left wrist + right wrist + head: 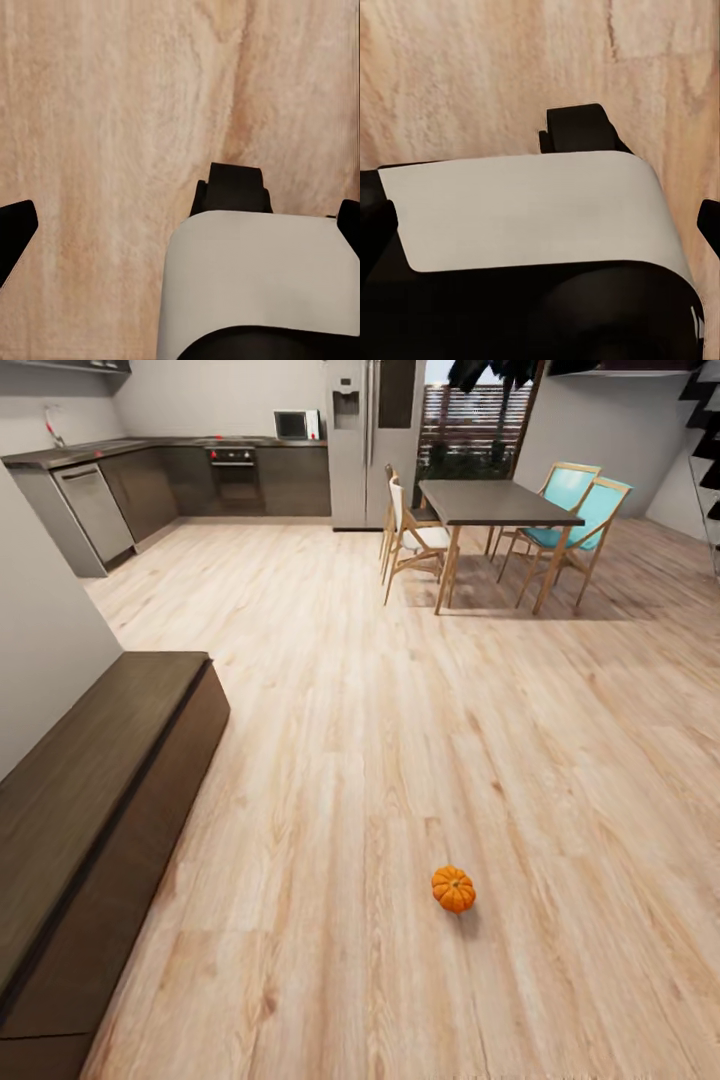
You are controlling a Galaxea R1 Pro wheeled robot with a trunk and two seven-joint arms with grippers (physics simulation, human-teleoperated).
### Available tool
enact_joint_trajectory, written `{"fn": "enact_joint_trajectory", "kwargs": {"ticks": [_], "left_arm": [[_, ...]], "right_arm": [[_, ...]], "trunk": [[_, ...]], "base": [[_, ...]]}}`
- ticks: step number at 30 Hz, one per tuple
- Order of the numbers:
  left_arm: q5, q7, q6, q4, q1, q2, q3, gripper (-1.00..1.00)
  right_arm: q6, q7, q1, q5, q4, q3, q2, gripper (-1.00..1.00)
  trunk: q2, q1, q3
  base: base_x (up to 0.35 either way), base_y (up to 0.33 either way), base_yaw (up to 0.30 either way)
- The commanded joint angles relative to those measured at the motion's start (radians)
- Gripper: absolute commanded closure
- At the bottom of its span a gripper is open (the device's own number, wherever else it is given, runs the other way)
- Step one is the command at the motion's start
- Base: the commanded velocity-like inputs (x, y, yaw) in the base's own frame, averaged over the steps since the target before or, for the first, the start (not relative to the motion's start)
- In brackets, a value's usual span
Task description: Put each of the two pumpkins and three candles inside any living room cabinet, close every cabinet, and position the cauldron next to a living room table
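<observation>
One small orange ribbed pumpkin (pixel 453 889) lies alone on the light plank floor, in the lower middle of the head view. The long low dark brown cabinet (pixel 90 780) runs along the left wall, and its front looks flat and shut. My left gripper (pixel 182 229) hangs over bare floor with its black fingertips (pixel 13 232) far apart and nothing between them. My right gripper (pixel 544 225) is likewise spread over floor, one fingertip (pixel 711 225) showing at each side edge of the frame. The candles, the cauldron and the living room table are out of view.
A dining table (pixel 495 502) with several chairs (pixel 415 538) stands at the back right. Grey kitchen counters (pixel 95 510), an oven and a fridge (pixel 372 440) line the far wall. Wide open floor lies between the cabinet and the pumpkin. White robot body (pixel 262 285) sits below both wrists.
</observation>
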Motion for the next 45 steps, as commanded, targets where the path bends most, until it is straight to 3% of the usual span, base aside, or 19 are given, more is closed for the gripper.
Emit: {"fn": "enact_joint_trajectory", "kwargs": {"ticks": [1,45], "left_arm": [[0.0,0.0,0.0,0.0,0.0,0.0,0.0,-1.0],[0.0,-0.001,0.0,0.0,0.001,0.0,0.0,-1.0]], "right_arm": [[0.0,0.0,0.0,0.0,0.0,0.0,0.0,-1.0],[-0.001,0.0,0.0,0.001,0.0,0.0,0.0,-1.0]], "trunk": [[0.0,0.0,0.001],[0.0,0.0,0.037]], "base": [[0.0,0.0,-0.282],[0.0,0.0,-0.282]]}}
